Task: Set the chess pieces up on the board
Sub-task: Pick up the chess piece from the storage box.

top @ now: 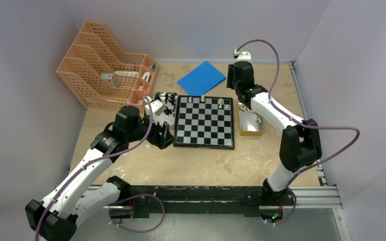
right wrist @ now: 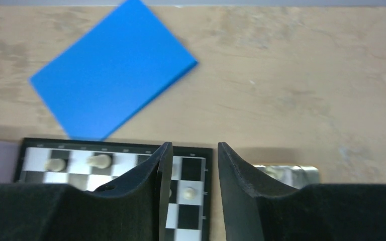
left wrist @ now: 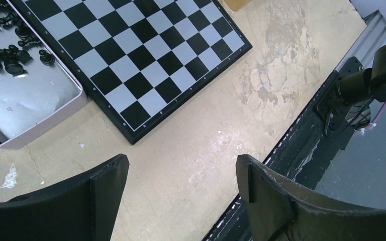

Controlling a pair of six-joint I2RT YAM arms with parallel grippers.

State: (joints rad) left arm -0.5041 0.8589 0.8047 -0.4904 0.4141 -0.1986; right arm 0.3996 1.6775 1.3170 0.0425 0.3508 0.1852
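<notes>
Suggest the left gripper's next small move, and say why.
Probably shift it over the tray and lower onto a black piece: the left gripper hangs open and empty above the table by the board, whose near rows are bare.

This is a robot lab test cell. Plain pale walls point(top: 30, 60) close in on three sides of the left arm point(top: 80, 175) and the right arm point(top: 276, 113). Both bases are bolted to an aluminium rail point(top: 311, 193) at the near edge of a scuffed, stained table point(top: 191, 165). Purple cables point(top: 331, 129) loop loose along each arm. An orange file rack point(top: 100, 70) stands beyond the left arm.
</notes>
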